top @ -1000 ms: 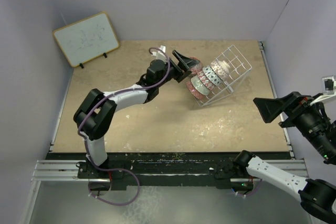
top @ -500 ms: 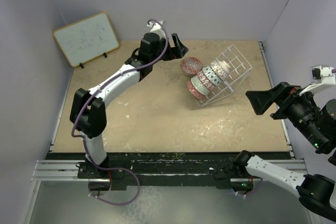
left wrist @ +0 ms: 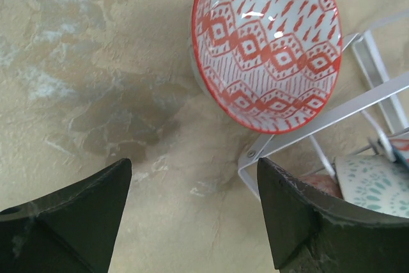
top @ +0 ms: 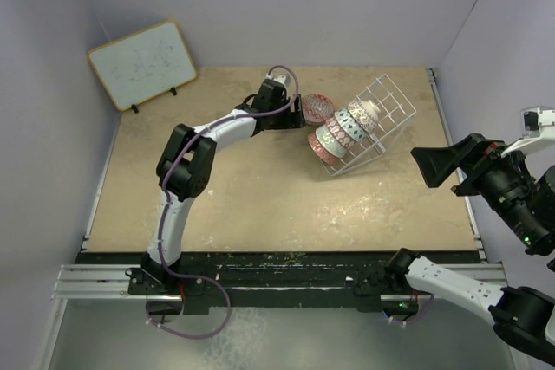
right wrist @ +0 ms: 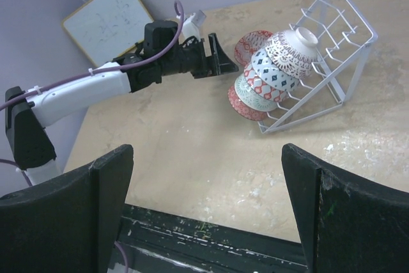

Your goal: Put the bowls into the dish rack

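Note:
A red-patterned bowl [left wrist: 268, 36] stands upright on the table, its inside facing my left wrist camera, against the corner of the white wire dish rack [left wrist: 332, 114]. My left gripper [left wrist: 193, 165] is open just short of it, with only bare table between its fingers. In the top view the left gripper [top: 293, 113] sits just left of the red bowl [top: 316, 107], and several other bowls [top: 345, 130] lie in a row in the tilted dish rack [top: 388, 106]. My right gripper [right wrist: 206, 151] is open and empty, held high at the right side [top: 431, 167].
A wood-framed whiteboard [top: 143, 63] leans at the back left corner. The purple walls close in the tan table [top: 260, 197] on three sides. A black rail [top: 286, 270] with the arm bases runs along the near edge.
My left gripper drew back from the red bowl, left it at the rack's end, then came down beside it with its jaws slightly narrower. The right arm shifted a little.

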You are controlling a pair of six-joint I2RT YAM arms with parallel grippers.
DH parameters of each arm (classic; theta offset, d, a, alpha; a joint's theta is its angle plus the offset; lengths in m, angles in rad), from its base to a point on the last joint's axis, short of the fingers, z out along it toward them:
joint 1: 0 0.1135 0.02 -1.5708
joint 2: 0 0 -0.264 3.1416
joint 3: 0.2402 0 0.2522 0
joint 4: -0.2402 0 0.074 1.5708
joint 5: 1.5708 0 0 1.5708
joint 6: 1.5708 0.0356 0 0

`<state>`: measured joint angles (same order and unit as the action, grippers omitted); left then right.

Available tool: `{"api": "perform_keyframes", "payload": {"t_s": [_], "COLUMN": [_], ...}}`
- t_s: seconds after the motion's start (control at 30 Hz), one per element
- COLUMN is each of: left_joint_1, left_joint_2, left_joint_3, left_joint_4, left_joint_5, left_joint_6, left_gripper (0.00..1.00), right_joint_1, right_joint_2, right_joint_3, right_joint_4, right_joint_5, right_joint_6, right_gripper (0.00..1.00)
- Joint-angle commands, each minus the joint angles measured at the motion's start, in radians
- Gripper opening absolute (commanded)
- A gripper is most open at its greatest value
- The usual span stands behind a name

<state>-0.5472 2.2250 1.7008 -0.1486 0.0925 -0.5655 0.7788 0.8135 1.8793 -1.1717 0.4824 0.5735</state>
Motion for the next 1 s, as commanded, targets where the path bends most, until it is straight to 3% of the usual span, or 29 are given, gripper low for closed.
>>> {"api": "perform_keyframes", "payload": {"t_s": [0.0,0.27,0.97], "left_joint_1": [0.015,0.023,0.021], "left_joint_2": [-0.003,-0.004,0.178], "left_joint_3": [0.064,0.018,0.248], "left_joint_4": [0.139,0.250,0.138], "left_joint_5": [0.042,0.044,-0.008], "left_joint_6": [-0.066,-0.137,-0.155], "left_gripper": [0.82,0.79,0.51], "right_joint_1": [0.005,0.006,0.007], "right_joint_2": [0.001,0.006,-0.010], "right_joint_3": [-0.001,-0.006,-0.012], "right_joint_4": [0.008,0.014,0.025], "right_joint_5": [0.048,0.064,0.082], "right_joint_6": [0.001,-0.006,0.003], "right_gripper": [1.00,1.00,1.00]}}
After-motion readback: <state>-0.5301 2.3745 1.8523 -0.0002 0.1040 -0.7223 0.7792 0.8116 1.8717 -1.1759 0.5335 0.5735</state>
